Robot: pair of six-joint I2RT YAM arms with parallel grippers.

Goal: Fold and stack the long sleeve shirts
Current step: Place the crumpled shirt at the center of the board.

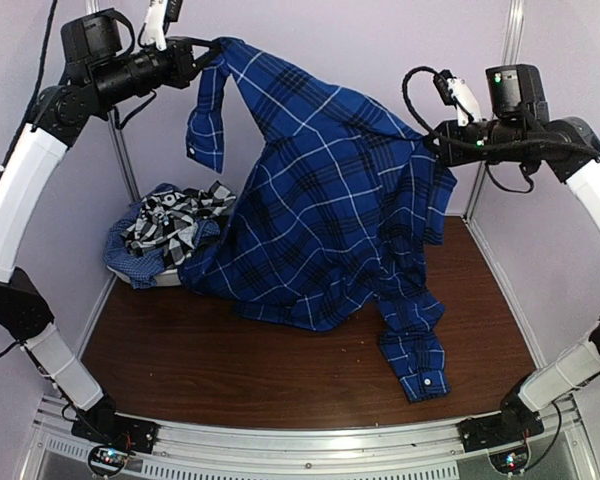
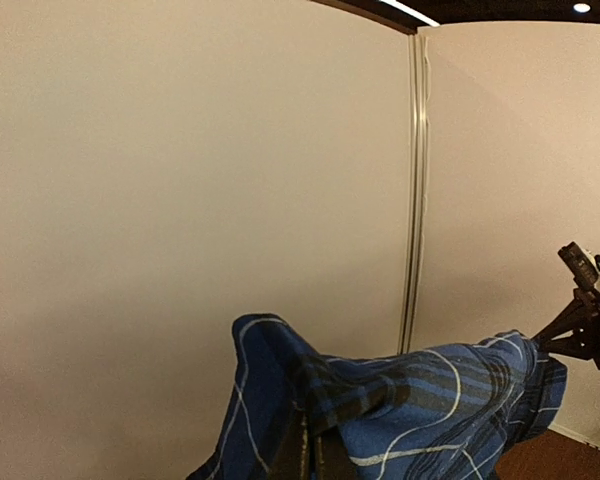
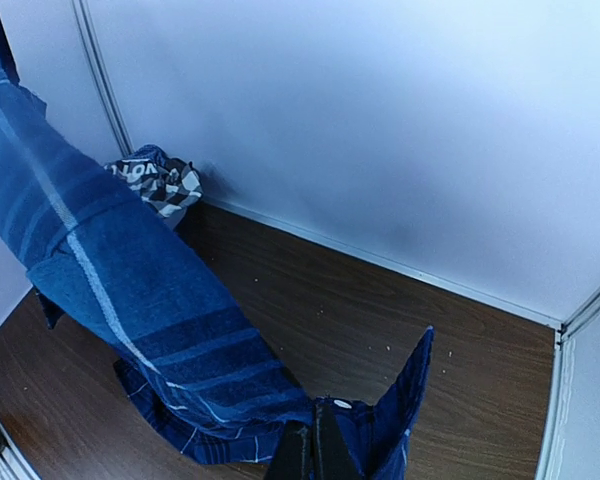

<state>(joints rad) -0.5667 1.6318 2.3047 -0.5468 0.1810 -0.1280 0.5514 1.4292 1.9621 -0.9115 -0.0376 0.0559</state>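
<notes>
Aloft, royal-blue plaid shirt [image 1: 320, 210]

My arm shells [image 1: 15, 200] are smooth white plastic. The blue plaid shirt [image 1: 320, 200] is soft, matt woven cloth; the worktop [image 1: 280, 370] dark wood, faintly shiny; the bottom rail [image 1: 310, 440] ribbed metal.

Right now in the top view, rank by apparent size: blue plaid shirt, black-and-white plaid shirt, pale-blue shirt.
1. Blue plaid shirt, by far.
2. Black-and-white plaid shirt and pale-blue shirt: both bunched, overlapping, similar; not ranked.
</notes>
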